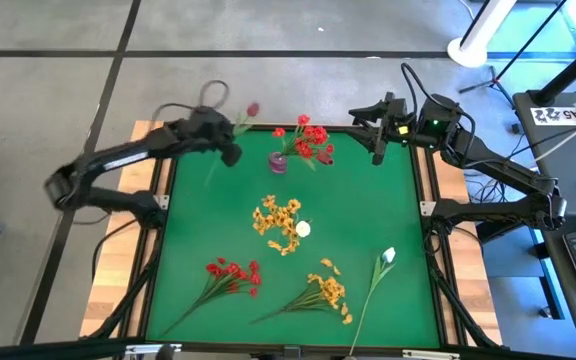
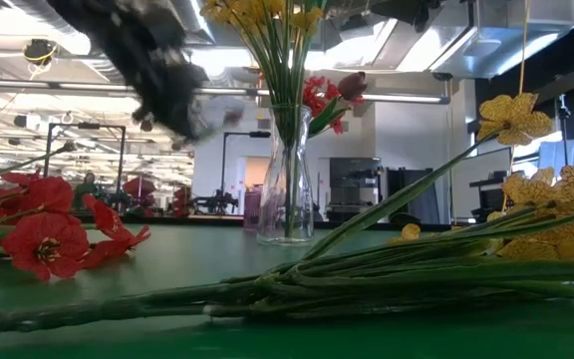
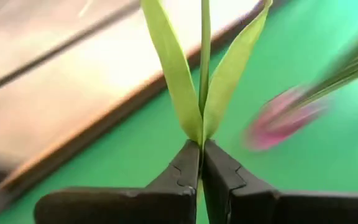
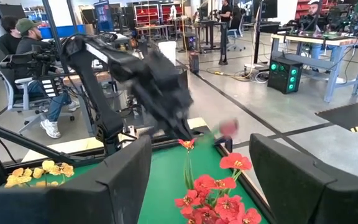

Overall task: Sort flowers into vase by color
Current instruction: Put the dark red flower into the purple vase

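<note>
One dark maroon bud point(image 1: 253, 109) is in hand: the left gripper point(image 1: 230, 150), at the far left corner of the green table point(image 1: 388, 200), has its fingers point(image 3: 185, 177) pinched tight on the thin green stem point(image 3: 204, 56). Its long axis runs from the gripper up and rightward, bud leading. Next, I judge, it must be carried to a vase point(image 1: 278, 162) and stood stem-down. The right gripper point(image 1: 380, 128) waits far right, fingers wide.
</note>
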You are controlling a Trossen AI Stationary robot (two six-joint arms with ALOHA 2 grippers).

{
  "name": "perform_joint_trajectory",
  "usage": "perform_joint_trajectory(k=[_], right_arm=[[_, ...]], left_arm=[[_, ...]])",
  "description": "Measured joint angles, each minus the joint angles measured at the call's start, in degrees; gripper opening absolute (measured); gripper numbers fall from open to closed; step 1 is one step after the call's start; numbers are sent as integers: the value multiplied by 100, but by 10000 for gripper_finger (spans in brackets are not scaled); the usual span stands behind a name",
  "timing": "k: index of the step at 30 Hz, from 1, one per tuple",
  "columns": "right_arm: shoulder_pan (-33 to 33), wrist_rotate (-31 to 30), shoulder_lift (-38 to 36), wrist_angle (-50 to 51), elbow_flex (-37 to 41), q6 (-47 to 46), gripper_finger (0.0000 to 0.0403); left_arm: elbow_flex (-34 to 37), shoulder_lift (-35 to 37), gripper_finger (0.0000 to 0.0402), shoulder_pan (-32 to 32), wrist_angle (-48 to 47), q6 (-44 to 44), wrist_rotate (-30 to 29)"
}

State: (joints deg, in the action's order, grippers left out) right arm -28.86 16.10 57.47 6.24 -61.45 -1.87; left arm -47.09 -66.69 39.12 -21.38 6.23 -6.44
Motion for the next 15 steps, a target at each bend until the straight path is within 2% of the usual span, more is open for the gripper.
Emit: perform_joint_trajectory(k=[4, 6, 10, 15], right_arm=[[0, 2, 0, 0, 0, 0, 269], [0, 2, 0, 0, 0, 0, 269], [0, 2, 0, -2, 0, 0, 269], [0, 0, 0, -2, 0, 0, 269]], left_arm=[[412, 1023, 1, -138, 1481, 204, 1452], [745, 1384, 1, -253, 2385, 254, 1921], [1485, 1649, 0, -391, 4180, 340, 2070], [2238, 1132, 0, -509, 6684, 392, 2032]])
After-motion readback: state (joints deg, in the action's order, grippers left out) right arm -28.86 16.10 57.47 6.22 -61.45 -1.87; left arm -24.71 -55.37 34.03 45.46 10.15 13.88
